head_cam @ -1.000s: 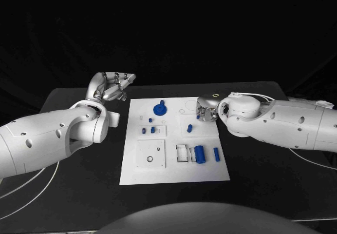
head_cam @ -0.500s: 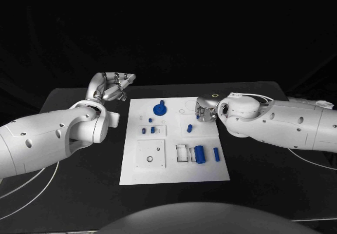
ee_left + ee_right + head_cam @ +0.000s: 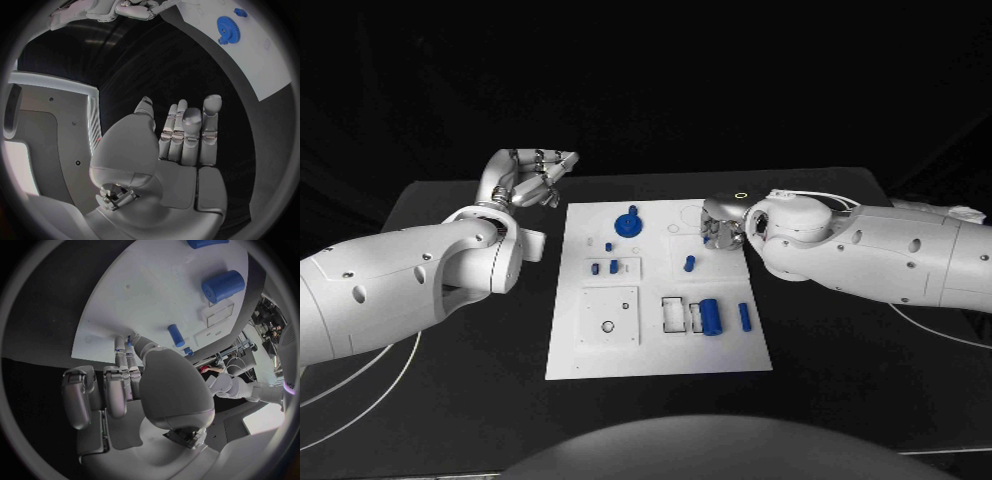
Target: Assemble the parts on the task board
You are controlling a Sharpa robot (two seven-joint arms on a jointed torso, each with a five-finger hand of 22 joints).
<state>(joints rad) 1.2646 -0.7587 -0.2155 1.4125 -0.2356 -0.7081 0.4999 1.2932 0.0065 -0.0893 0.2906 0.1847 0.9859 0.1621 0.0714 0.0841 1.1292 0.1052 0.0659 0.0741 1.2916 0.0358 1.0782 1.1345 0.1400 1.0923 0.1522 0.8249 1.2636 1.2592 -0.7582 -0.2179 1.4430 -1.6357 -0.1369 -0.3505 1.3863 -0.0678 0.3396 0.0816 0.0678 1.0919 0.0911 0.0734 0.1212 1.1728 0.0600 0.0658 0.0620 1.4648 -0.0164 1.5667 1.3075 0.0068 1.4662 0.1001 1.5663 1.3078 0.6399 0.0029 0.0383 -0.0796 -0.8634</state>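
Observation:
The white task board [image 3: 661, 340] lies mid-table. On it are a blue gear [image 3: 630, 222], a thick blue cylinder [image 3: 713, 316], a slim peg [image 3: 744, 316], a short peg [image 3: 689, 263] and small pieces [image 3: 596, 268]. My right hand [image 3: 721, 222] hovers low over the board's far right corner. In the right wrist view its thumb and a finger [image 3: 120, 347] pinch a small blue part [image 3: 129, 340], mostly hidden, with the short peg [image 3: 176, 335] and cylinder [image 3: 223, 286] beyond. My left hand [image 3: 531, 175] is raised off the board's far left corner, fingers [image 3: 187, 130] extended, holding nothing.
The black table [image 3: 459, 200] surrounds the board. A white inset plate [image 3: 610, 315] and rectangular slots [image 3: 674, 314] sit on the board's near half. The left wrist view shows the gear [image 3: 228, 27] on the board [image 3: 262, 60] and my right hand [image 3: 134, 9] far off.
My right hand has edged slightly to the left. The left hand and the parts on the board have stayed put.

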